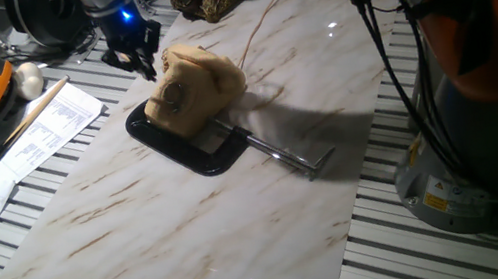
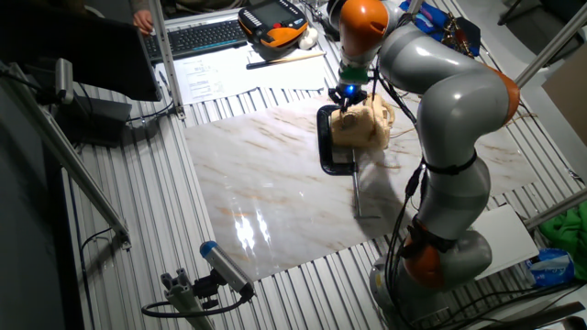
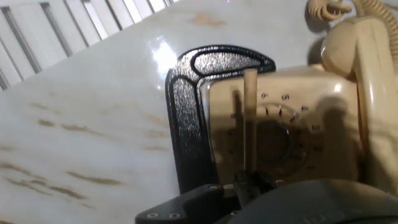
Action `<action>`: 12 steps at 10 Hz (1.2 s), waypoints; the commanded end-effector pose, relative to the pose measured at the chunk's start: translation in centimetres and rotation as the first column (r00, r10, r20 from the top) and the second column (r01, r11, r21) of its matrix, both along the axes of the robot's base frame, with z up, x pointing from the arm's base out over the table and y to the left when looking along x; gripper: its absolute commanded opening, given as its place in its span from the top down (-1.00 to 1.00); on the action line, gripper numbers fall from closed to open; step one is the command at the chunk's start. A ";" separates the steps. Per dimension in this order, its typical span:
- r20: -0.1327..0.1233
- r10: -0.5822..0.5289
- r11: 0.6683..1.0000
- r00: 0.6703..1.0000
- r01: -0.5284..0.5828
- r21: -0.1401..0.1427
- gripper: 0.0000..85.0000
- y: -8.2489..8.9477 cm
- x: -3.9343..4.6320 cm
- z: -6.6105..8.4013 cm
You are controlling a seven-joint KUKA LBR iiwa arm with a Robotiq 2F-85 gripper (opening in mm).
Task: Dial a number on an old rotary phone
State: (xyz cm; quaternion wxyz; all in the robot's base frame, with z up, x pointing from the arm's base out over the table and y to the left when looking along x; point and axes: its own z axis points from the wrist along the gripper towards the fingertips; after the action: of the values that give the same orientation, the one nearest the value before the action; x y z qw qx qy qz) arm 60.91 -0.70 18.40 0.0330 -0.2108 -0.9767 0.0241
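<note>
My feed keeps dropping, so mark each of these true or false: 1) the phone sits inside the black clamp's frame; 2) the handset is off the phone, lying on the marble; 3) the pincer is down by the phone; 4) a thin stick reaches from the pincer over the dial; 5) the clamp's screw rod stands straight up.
1) True: the phone sits within the black clamp.
2) False: the handset rests across the phone's top.
3) True: the pincer is beside it.
4) True: the stick crosses the dial.
5) False: the screw rod lies flat on the marble.
</note>
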 end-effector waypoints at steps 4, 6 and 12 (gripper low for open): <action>-0.002 0.026 0.999 1.000 -0.026 0.023 1.00 -1.9 4.51 0.2; -0.014 0.042 0.998 0.999 -0.042 0.035 1.00 -2.5 5.00 0.4; 0.004 0.105 0.994 0.994 -0.105 0.031 1.00 -2.7 5.05 0.6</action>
State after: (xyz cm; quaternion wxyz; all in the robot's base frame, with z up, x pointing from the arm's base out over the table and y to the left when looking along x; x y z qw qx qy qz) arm 65.93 -3.50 19.03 0.0335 -0.1584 -0.9867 0.0136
